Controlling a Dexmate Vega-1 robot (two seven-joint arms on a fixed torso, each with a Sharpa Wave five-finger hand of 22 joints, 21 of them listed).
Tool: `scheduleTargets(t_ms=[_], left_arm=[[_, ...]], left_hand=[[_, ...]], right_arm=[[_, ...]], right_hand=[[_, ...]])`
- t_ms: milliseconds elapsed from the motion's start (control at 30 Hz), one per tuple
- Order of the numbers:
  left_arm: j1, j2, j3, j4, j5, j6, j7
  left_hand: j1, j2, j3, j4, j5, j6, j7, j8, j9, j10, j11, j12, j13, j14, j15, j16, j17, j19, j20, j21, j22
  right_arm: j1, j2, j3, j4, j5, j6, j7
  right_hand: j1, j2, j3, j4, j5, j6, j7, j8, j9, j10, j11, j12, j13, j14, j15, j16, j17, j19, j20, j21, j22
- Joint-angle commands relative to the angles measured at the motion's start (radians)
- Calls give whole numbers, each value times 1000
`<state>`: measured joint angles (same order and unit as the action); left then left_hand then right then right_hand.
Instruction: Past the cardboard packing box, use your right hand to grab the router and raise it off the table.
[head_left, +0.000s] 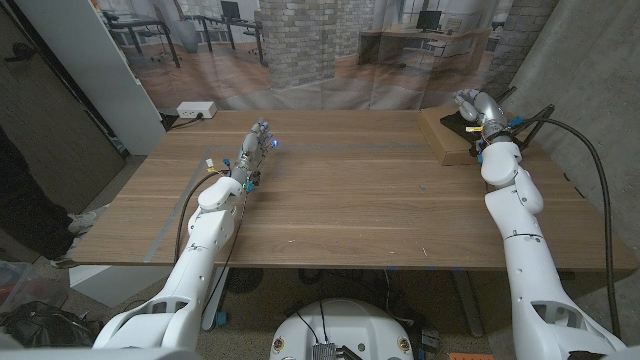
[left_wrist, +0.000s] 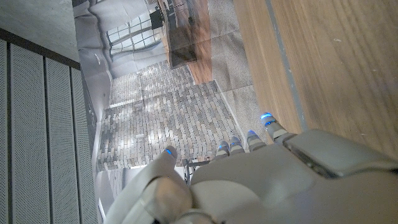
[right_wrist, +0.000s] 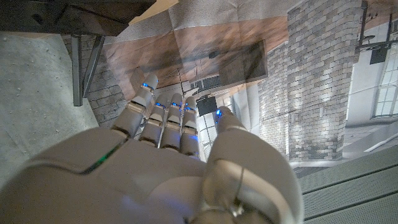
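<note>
The black router (head_left: 466, 128) sits at the table's far right corner, on or just behind the flat cardboard box (head_left: 446, 138); I cannot tell which. Its thin antennas (head_left: 528, 118) stick out to the right. My right hand (head_left: 478, 106) hovers directly over the router with its fingers stretched forward. In the right wrist view my right hand (right_wrist: 168, 155) holds nothing, and a dark body with thin black bars (right_wrist: 77, 62), probably the router, lies beside its fingers. My left hand (head_left: 256, 142) hovers over the table at the far left-middle, fingers extended and empty, and the left wrist view (left_wrist: 249, 174) shows the same.
A wide stretch of bare wooden table (head_left: 350, 200) lies between the two arms. A concrete wall (head_left: 590, 70) stands close on the right, with a black cable (head_left: 596, 180) hanging beside my right arm. A white box (head_left: 196, 109) sits on the table at its far left corner.
</note>
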<state>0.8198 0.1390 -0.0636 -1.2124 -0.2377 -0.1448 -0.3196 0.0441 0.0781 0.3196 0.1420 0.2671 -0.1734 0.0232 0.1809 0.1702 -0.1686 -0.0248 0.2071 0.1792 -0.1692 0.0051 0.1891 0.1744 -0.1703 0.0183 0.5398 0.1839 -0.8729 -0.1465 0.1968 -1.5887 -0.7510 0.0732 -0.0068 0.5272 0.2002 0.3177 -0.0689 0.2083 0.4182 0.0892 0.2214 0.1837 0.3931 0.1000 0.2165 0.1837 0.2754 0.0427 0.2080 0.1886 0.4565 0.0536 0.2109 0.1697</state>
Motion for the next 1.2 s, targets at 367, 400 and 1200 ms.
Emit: scheduleTargets(t_ms=[367, 400, 1200], left_arm=[[7, -3, -5, -9, -1, 1, 2], [7, -3, -5, -10, -3, 1, 2], [22, -1, -5, -29, -8, 4, 7]], left_hand=[[7, 25, -6, 2, 4, -22, 1, 1, 1, -23, 8, 1, 4, -122, 7, -2, 2, -109, 4, -5, 2], [7, 26, -6, 2, 4, -22, 2, 1, 1, -23, 8, 1, 4, -123, 7, -2, 2, -109, 4, -5, 2], [8, 26, -8, 1, 4, -22, 1, 1, 1, -22, 8, -1, 4, -122, 7, -3, 2, -108, 5, -10, 3]], right_arm=[[-23, 2, -6, -72, -109, -120, -9], [-23, 2, -6, -75, -113, -127, -8], [-49, 17, 7, -139, -185, -247, 18]], right_hand=[[13, -5, 31, 7, -8, -8, -1, -14, 6, 0, -4, -13, 5, 1, -1, -3, 5, 0, -8, -4, 6], [13, -6, 33, 8, -8, -9, -1, -14, 6, -1, -3, -14, 5, 1, 0, -3, 5, -2, -8, -5, 6], [13, -15, 61, 14, -17, -42, -9, -30, 7, -34, -10, -28, 6, -32, -2, -18, 4, -31, -18, -16, 5]])
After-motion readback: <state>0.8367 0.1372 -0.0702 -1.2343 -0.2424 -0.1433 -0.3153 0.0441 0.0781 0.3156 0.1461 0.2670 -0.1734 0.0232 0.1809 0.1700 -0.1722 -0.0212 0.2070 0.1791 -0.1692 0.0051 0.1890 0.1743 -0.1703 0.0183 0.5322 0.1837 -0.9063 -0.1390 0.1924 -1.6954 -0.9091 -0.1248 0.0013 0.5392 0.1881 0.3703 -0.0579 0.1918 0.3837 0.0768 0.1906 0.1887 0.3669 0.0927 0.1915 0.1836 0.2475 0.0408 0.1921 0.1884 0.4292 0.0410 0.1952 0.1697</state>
